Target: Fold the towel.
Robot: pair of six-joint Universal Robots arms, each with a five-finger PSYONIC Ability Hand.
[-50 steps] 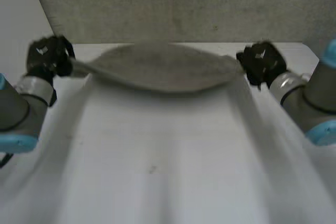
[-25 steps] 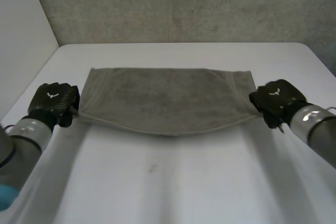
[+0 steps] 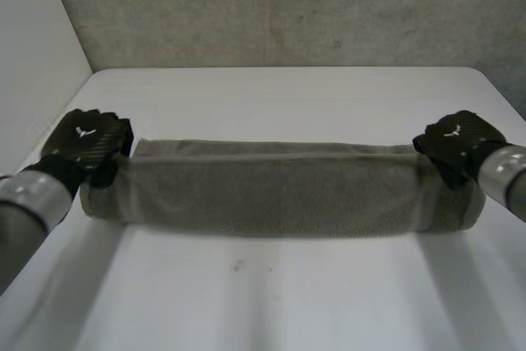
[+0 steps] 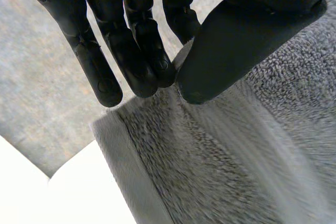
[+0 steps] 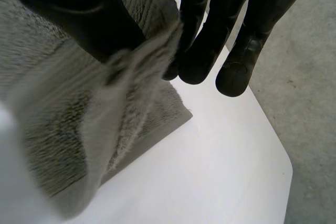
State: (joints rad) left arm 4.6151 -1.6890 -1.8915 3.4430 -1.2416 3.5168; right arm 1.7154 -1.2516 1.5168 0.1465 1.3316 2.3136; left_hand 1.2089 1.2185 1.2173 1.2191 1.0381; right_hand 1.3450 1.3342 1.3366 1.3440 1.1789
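A grey towel (image 3: 279, 191) stretches as a long doubled band across the white table (image 3: 271, 302), sagging slightly in the middle. At its left end my left hand (image 3: 86, 141) is shut on it. In the left wrist view the fingers (image 4: 128, 56) and thumb press together on the edge of the towel (image 4: 210, 166). My right hand (image 3: 456, 141) is shut on the right end. In the right wrist view a fold of the towel (image 5: 105, 108) is pinched between thumb and fingers (image 5: 220, 30) and hangs down over the table (image 5: 210, 177).
A grey panel (image 3: 279, 6) stands behind the table's back edge, and a pale wall (image 3: 33, 55) is at the left. The table's rounded corner (image 5: 281, 177) lies just beyond my right hand, with grey floor (image 5: 310, 103) past it.
Both hands have come down from the back of the table and moved apart. The towel has gone from a broad hanging sheet to a narrow doubled band on the table.
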